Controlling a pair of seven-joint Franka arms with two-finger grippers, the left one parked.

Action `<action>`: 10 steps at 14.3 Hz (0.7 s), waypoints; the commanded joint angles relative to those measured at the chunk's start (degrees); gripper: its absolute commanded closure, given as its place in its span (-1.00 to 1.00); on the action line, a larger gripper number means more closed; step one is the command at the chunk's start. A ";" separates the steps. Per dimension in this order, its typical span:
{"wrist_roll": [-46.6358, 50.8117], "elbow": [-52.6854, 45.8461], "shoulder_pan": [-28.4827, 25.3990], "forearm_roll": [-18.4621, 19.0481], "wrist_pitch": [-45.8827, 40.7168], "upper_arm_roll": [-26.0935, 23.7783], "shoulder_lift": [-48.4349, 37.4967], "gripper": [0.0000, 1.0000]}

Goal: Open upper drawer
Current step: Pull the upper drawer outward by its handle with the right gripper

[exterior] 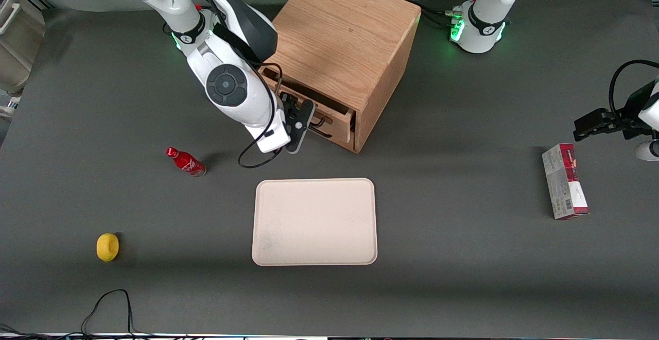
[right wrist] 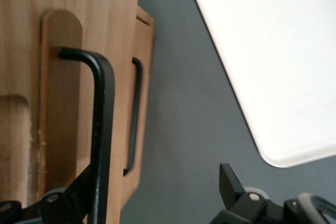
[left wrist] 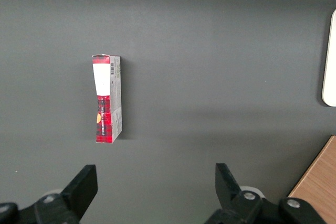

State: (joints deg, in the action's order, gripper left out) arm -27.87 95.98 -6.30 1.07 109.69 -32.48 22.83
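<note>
My pincer (exterior: 294,123) is sitting in front of the wooden cabinet (exterior: 342,46), spread wide open. The black handle (right wrist: 101,129) of the upper drawer (exterior: 329,116) is lying between my fingers (right wrist: 231,179). The drawer is sticking out a little.

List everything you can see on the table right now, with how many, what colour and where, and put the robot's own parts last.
cabinet: 1, light oak, farther from the front camera than the tray
upper drawer: 1, oak with black bar handle, slid partly out
lower drawer: 1, oak with black handle, below the upper one
tray: 1, cream, in front of the cabinet
bottle: 1, red, toward the working arm's end
lemon: 1, yellow, nearer the camera than the bottle
box: 1, red and grey, toward the parked arm's end
gripper: 1, black, open, fingers either side of the upper drawer's handle
</note>
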 commanded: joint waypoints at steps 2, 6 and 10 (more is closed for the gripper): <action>-4.37 -3.25 0.06 1.39 -0.17 2.93 1.25 -1.00; -5.79 -6.50 0.06 1.39 -0.27 8.12 1.95 -1.00; -5.79 -10.19 0.06 1.39 -0.27 11.91 3.98 -1.00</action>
State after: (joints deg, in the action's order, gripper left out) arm -32.60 89.32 -5.85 1.75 110.12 -21.81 24.59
